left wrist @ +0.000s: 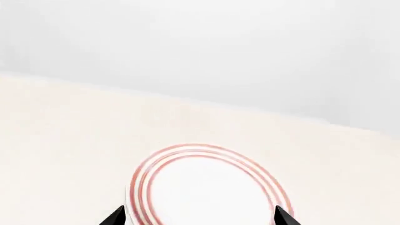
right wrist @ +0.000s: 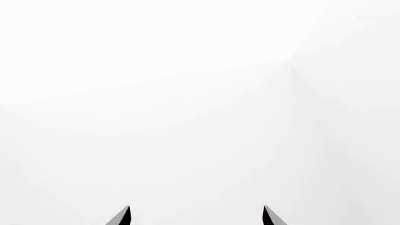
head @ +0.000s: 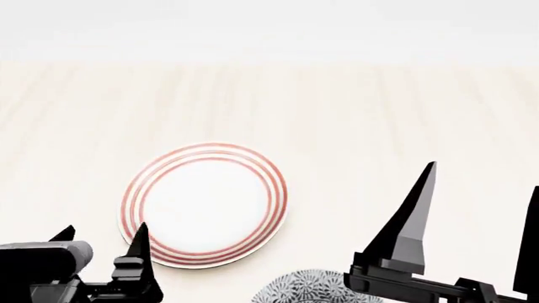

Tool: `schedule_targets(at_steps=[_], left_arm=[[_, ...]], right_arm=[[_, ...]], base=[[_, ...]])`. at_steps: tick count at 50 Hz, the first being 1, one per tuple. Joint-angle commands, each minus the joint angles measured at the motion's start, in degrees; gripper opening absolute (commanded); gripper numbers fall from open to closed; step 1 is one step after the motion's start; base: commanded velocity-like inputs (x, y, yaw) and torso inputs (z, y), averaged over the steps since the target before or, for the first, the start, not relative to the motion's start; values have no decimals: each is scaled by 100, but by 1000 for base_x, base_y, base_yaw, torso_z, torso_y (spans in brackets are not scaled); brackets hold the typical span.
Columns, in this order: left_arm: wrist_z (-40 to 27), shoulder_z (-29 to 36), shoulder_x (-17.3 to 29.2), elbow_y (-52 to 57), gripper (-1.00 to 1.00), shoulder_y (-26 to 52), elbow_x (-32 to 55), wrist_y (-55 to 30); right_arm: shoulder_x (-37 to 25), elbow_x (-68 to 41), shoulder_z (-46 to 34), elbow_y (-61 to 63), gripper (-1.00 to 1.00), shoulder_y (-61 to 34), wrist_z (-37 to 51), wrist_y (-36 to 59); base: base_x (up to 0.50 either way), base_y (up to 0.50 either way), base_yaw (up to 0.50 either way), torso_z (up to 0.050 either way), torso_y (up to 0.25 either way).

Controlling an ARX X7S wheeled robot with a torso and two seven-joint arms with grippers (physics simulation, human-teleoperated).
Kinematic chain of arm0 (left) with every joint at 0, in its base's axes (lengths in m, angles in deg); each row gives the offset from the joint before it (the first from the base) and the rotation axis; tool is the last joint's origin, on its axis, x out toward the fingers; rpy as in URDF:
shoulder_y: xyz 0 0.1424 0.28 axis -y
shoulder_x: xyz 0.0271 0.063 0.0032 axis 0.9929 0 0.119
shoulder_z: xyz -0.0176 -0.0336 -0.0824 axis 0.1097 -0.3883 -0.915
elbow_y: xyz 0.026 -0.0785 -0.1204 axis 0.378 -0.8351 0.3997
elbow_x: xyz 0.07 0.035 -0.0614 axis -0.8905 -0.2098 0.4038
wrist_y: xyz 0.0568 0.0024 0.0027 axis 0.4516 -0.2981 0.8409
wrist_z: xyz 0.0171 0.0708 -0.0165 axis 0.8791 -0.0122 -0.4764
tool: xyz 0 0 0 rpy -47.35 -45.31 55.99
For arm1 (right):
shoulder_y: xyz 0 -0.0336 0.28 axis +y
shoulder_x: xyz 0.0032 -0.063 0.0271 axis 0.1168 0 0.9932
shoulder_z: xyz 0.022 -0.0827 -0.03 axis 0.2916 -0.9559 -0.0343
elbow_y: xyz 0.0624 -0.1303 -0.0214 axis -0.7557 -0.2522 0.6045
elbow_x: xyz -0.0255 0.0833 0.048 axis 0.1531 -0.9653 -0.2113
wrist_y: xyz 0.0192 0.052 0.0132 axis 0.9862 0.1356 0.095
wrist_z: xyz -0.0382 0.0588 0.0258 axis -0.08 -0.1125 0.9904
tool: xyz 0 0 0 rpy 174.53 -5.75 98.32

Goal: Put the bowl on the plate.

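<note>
The plate (head: 206, 203), white with red rings round its rim, lies flat on the pale wooden table (head: 354, 120), left of centre in the head view. Just a part of the grey floral bowl (head: 307, 288) shows at the bottom edge, right of the plate and partly behind the right arm. My left gripper (head: 103, 235) is open and empty at the plate's near left rim; its wrist view shows the plate (left wrist: 206, 187) between the spread tips of the left gripper (left wrist: 200, 216). My right gripper (head: 484, 180) is open, raised to the right of the bowl. In its own view the right gripper (right wrist: 196, 214) faces only blank white.
The table's far edge (head: 269, 62) meets a plain white backdrop. Bare wood surrounds the plate on all sides. No other objects are in view.
</note>
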Motion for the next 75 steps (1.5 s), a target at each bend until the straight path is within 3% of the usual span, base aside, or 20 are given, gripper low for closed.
schedule_targets(at_steps=[1,20,40,52,57,75], left_arm=[[268,-3,-340,-66,100,466,1083,-1525],[-639,-192,-529,174,100,652,2694,-2743],[-1020,240,-449,37,100,695,3449,-2769],[-1149,364,-345,-94,100,769,3565,-2622],[-1011,705,-183,-283,100,784,3095,-2324],[-783,1302,47,-684,100,785,2661,-1962]], right_arm=[[45,124,74,-3,100,20,-83,-53],[-26,161,-11,-94,100,33,-11,-127],[-85,174,-93,-176,100,51,63,-189],[-127,181,-131,-216,100,60,103,-224],[-143,170,-138,-235,100,52,123,-233],[-190,151,-202,-276,100,64,175,-275]], base=[[0,0,0,0,0],[0,0,0,0,0],[0,0,0,0,0],[0,0,0,0,0],[0,0,0,0,0],[0,0,0,0,0]])
